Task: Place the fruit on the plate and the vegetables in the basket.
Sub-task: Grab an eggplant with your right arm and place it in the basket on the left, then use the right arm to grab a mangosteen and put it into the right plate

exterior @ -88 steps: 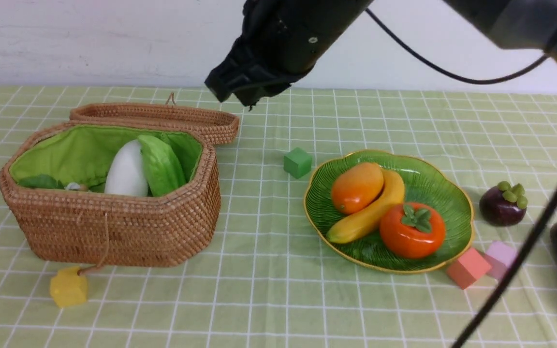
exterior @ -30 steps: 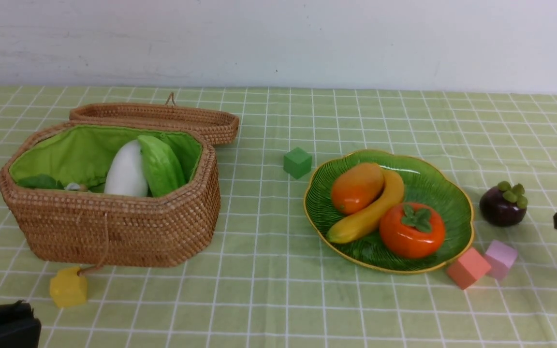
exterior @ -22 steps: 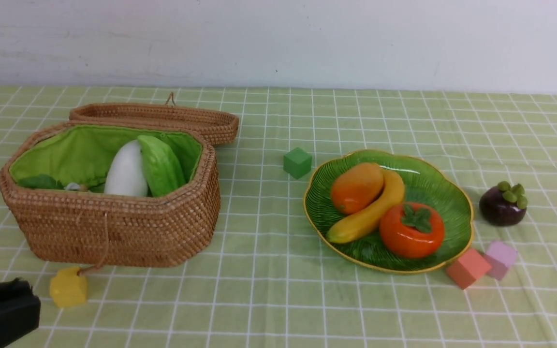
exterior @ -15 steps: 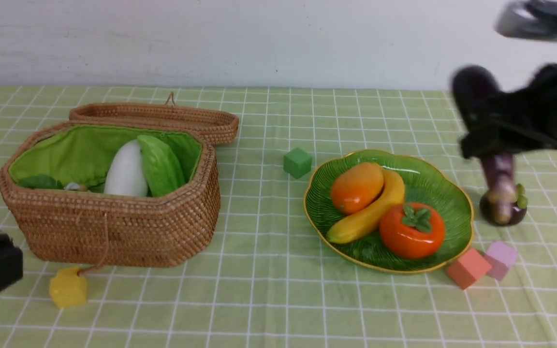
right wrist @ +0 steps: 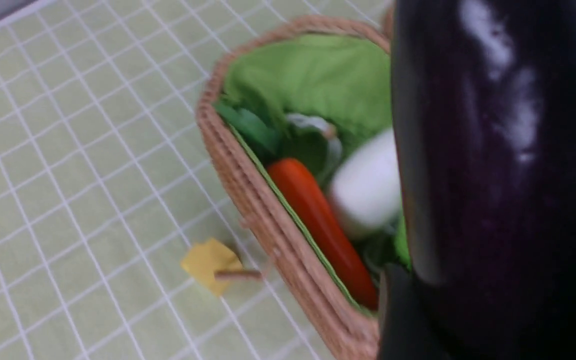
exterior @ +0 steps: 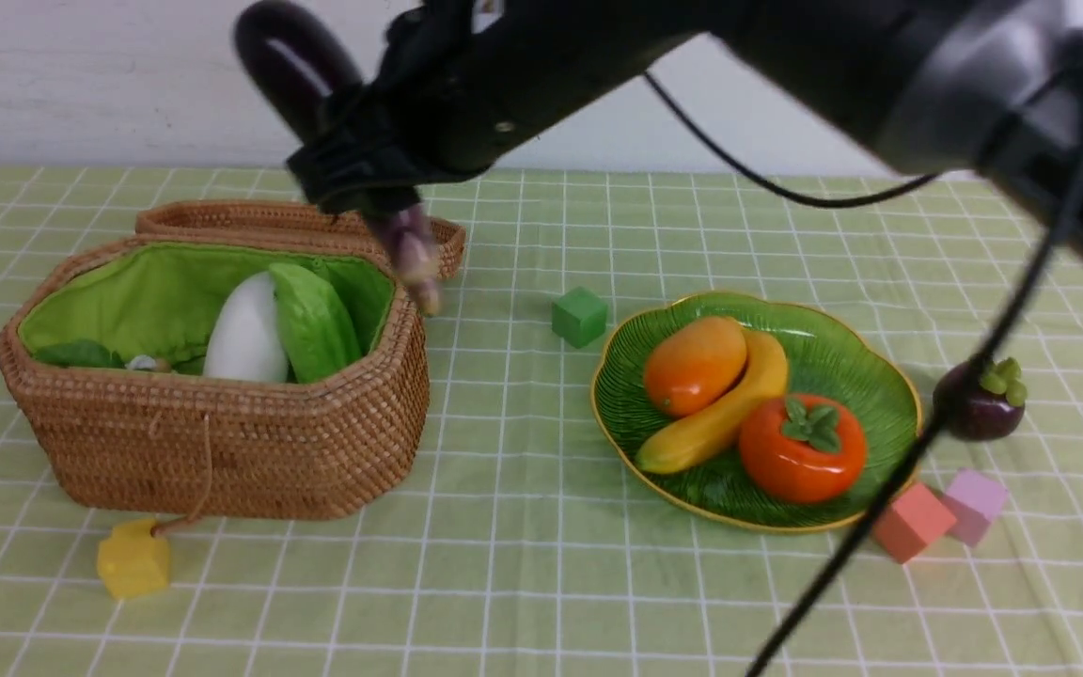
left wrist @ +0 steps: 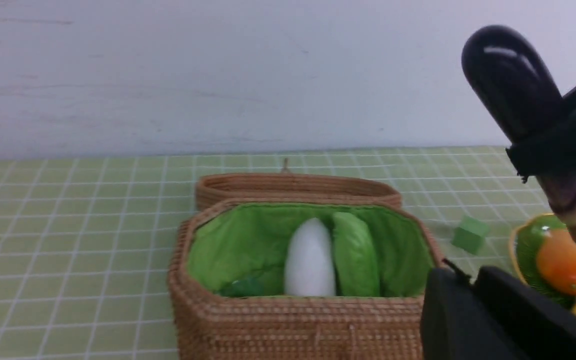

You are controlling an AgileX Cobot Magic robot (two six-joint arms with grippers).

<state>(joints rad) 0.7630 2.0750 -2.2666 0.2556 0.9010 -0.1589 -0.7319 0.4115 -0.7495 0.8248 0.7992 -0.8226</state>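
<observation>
At upper left of your front view, the right gripper clamps the eggplant above the basket; the mangosteen sits beside the plate.

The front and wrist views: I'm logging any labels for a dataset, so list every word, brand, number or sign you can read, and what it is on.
None: no view shows readable text.
The basket, plate, eggplant and cubes, such as the green cube, carry no lettering.
The pale marks on the eggplant in the right wrist view are glare, not print.
The right arm is blurred; no marking on it is legible.
</observation>
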